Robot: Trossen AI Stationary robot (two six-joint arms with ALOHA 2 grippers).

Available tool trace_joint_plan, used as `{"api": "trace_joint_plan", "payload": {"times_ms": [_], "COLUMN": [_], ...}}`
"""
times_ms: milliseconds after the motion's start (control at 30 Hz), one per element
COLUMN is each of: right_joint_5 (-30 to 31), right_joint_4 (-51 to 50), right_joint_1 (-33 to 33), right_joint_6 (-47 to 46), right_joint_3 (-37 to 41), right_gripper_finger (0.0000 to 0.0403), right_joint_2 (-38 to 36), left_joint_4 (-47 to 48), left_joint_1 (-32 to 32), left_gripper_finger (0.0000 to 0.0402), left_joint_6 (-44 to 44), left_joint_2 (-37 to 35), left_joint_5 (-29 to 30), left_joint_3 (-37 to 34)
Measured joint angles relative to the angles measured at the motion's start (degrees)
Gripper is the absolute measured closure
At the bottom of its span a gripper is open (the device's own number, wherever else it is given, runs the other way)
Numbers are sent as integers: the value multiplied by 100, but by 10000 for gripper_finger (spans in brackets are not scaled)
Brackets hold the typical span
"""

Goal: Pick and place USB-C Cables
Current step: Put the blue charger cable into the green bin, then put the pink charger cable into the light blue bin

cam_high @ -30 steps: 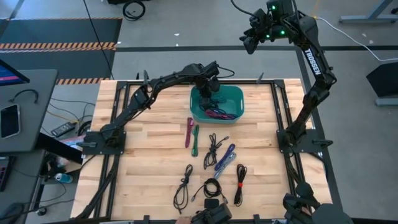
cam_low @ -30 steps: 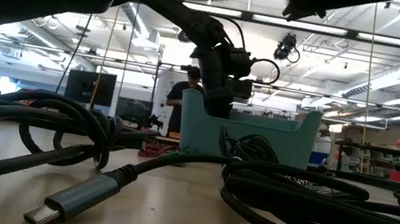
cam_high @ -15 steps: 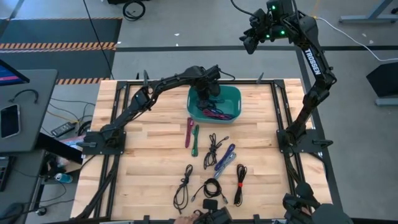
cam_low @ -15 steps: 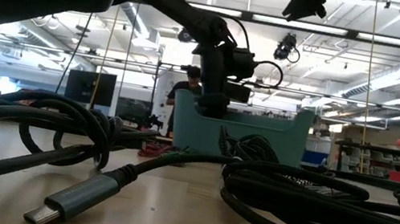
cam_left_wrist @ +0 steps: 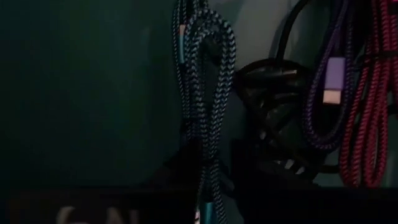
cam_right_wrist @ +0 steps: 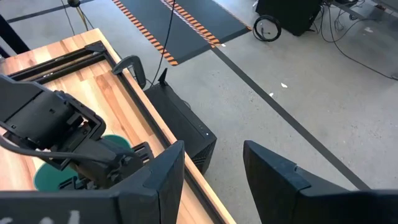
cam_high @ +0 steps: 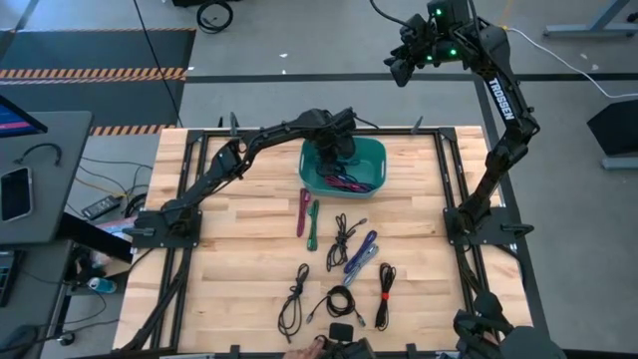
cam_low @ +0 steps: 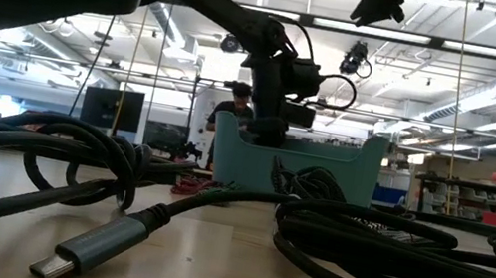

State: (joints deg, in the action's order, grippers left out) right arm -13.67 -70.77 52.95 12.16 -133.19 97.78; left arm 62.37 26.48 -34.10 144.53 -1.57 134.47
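The left pincer [cam_high: 335, 157] is down inside the teal bin [cam_high: 377, 150], its fingers just apart around a blue braided cable [cam_left_wrist: 205, 93] that hangs between them above the black, purple and magenta cables already there. The likely snag—a loop catches on a finger and rides back out as the arm lifts. The right pincer [cam_right_wrist: 211, 171] waits open, high beyond the worktop [cam_high: 249, 239], where other cables [cam_high: 344, 244] lie.

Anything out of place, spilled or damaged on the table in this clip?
Nothing stands out. The teal rectangular plastic bin sits upright with coiled cables inside, the left claw lowered into it over a blue braided cable. The other bundled cables lie loose on the wooden table.
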Motion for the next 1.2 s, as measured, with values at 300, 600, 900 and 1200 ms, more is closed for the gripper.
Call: {"api": "trace_joint_plan", "payload": {"times_ms": [300,600,900,1200], "right_joint_5": [2,2,16,54], "right_joint_4": [-1,-3,-11,-155], "right_joint_1": [0,2,2,11], "right_joint_6": [93,172,346,738], "right_joint_3": [0,0,0,0], "right_gripper_finger": [232,232,232,232], "right_joint_2": [0,0,0,0], "left_joint_4": [-74,136,1422,2783], "left_joint_1": [-74,-150,-603,-1676], "left_gripper_finger": [240,226,225,225], "left_joint_6": [483,2666,5003,6703], "left_joint_2": [-187,-1364,-2250,-2249], "left_joint_5": [568,688,1190,2091], "left_joint_3": [35,50,59,-400]}}
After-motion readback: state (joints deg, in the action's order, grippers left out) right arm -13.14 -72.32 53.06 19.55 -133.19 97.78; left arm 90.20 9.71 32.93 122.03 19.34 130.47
